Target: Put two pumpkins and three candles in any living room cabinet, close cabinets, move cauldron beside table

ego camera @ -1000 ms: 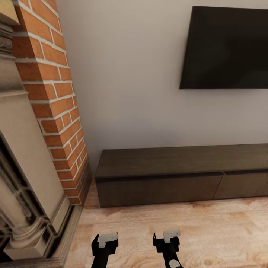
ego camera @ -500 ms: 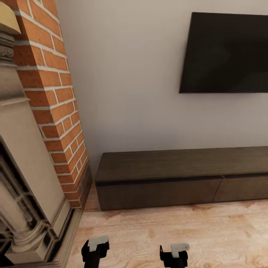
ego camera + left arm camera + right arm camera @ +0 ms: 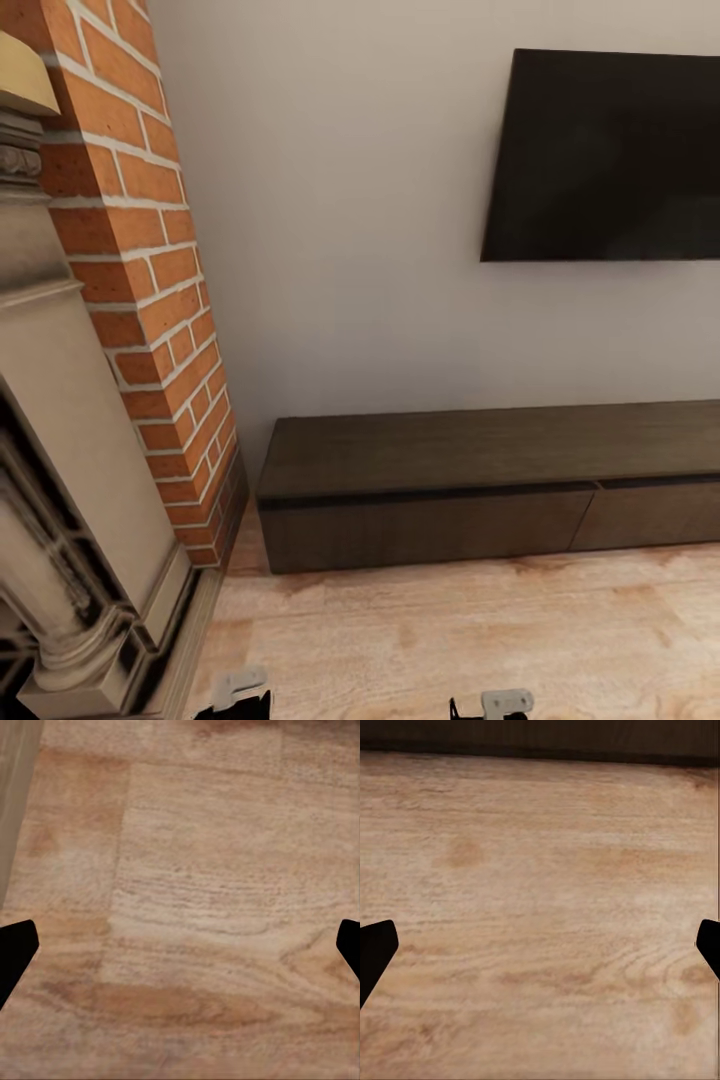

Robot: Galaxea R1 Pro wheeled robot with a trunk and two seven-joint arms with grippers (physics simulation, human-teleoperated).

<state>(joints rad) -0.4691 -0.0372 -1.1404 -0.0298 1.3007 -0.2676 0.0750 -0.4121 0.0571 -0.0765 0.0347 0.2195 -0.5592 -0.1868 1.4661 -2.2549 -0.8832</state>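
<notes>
1. The cabinet is dark-brown wood, matt, with fine grain.
2. The floor is light wood plank with a smooth, satin look and knotty grain.
3. The fireplace has rough orange brick with pale mortar and a carved, stone-like surround.
4. The TV is black and faintly glossy.
5. The wall is smooth, matt and off-white.

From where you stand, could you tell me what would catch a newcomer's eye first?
Most striking is the red brick fireplace rising at the left. To its right a black TV hangs on the pale wall, above the long dark-brown cabinet, whose drawers look closed, standing on the light wood floor.
</notes>
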